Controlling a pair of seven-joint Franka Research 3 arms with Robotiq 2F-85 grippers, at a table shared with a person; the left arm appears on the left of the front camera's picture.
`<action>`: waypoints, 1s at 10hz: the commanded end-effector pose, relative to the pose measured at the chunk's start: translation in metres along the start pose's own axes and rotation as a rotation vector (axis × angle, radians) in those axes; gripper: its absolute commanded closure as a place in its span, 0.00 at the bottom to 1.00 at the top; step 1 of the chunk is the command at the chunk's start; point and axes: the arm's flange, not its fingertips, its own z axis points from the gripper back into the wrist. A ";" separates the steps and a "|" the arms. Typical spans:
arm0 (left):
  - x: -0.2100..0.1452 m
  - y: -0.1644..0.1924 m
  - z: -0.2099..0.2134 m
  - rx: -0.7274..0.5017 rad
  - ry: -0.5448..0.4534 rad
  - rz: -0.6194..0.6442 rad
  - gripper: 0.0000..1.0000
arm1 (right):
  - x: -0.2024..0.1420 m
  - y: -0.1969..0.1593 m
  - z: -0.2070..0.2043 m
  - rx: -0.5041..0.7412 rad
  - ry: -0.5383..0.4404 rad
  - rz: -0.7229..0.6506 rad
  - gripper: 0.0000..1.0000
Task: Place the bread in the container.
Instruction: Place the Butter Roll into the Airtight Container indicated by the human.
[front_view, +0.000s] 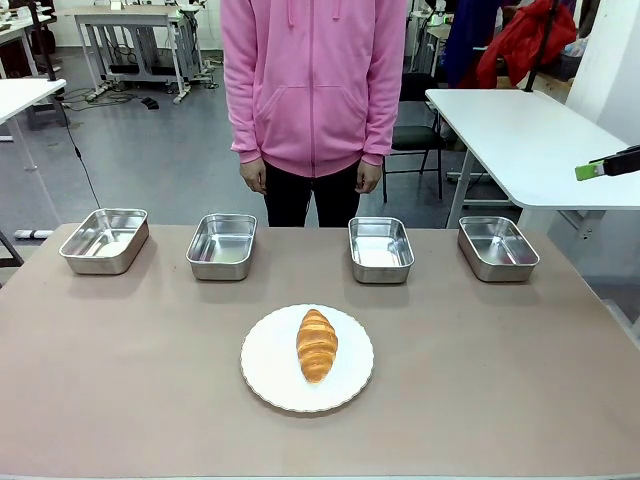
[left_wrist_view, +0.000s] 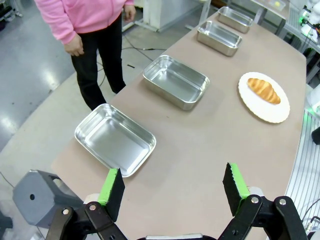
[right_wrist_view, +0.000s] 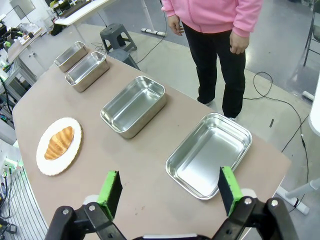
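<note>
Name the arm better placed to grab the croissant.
Right, narrowly. The left pincer and right pincer both hang open, far off; the croissant looks slightly nearer the right one.

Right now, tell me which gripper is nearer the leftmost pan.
Left. The left gripper hovers beside the leftmost pan; the right gripper hangs by the rightmost pan, far off.

A glossy grey floor (front_view: 150, 150) shows pale glare. A white table (front_view: 520, 140) stands at three o'clock, a second table (front_view: 25, 95) at nine, a workbench (front_view: 125, 14) at eleven. A black chair (front_view: 415, 138) sits at one.
</note>
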 end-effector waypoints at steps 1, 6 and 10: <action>0.001 -0.001 0.002 -0.003 -0.003 -0.009 0.00 | 0.001 0.000 0.001 -0.002 -0.002 0.001 0.00; 0.001 -0.001 0.002 -0.003 -0.003 -0.009 0.00 | 0.001 0.000 0.001 -0.002 -0.002 0.001 0.00; 0.001 -0.001 0.002 -0.003 -0.003 -0.009 0.00 | 0.001 0.000 0.001 -0.002 -0.002 0.001 0.00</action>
